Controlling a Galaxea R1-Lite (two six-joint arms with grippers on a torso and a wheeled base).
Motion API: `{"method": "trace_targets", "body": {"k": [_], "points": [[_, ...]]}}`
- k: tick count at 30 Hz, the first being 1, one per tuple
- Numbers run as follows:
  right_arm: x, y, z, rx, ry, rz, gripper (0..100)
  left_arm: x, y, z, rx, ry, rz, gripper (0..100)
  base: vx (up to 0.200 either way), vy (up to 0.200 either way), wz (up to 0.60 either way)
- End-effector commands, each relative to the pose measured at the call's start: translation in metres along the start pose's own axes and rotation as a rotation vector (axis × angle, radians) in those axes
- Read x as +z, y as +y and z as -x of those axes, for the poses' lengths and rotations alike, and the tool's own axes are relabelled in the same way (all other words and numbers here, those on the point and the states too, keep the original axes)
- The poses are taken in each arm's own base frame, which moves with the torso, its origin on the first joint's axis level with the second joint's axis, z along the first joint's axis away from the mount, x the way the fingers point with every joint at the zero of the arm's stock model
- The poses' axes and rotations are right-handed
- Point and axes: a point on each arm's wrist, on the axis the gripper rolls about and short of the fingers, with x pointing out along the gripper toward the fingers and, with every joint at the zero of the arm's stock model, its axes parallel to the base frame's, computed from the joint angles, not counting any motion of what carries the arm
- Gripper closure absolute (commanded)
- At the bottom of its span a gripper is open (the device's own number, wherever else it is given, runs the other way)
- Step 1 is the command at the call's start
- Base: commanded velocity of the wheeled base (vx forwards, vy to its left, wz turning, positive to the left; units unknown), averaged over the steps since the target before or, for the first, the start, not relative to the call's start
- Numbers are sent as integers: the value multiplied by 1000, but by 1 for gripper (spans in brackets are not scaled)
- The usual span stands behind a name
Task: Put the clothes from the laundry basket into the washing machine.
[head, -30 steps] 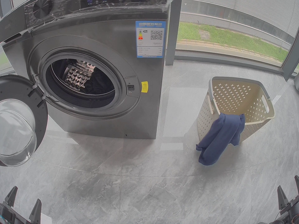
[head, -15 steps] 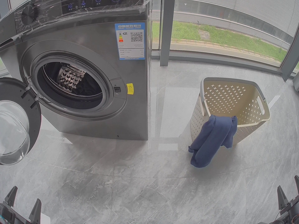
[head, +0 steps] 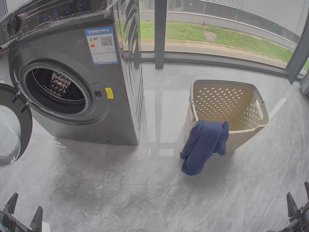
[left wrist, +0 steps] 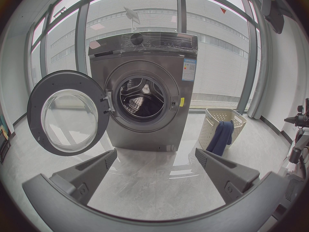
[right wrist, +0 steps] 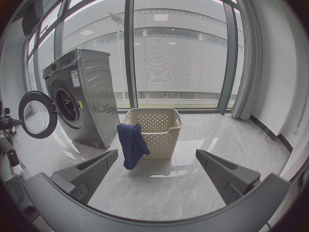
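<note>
Washing machine [head: 80, 81] far left, with its door [head: 13, 123] swung open to the left. A blue-white label [head: 101, 45] with a QR code is on its front, print too small to read. Small yellow sticker [head: 109, 93] beside the door latch. Plastic film [head: 61, 8] covers the control panel. Laundry basket [head: 225, 82] stands on the floor [head: 145, 194] right of the machine. A blue garment [head: 202, 145] is draped over its near rim, hanging outside. Left gripper [left wrist: 155, 152] and right gripper [right wrist: 156, 152] are low and near, jaws wide apart, holding nothing.
</note>
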Motion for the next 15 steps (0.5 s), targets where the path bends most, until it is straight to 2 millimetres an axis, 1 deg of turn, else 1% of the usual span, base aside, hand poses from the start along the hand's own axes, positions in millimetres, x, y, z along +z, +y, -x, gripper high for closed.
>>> {"method": "trace_targets", "body": {"k": [1, 3, 15], "points": [[-5, 0, -1, 0, 9, 0, 0, -5, 0, 0, -1, 2, 0, 0, 0, 0, 0], [-5, 0, -1, 0, 9, 0, 0, -5, 0, 0, -1, 3, 0, 0, 0, 0, 0], [-5, 0, -1, 1, 6, -5, 0, -5, 0, 0, -1, 3, 2, 0, 0, -200, 0]]}}
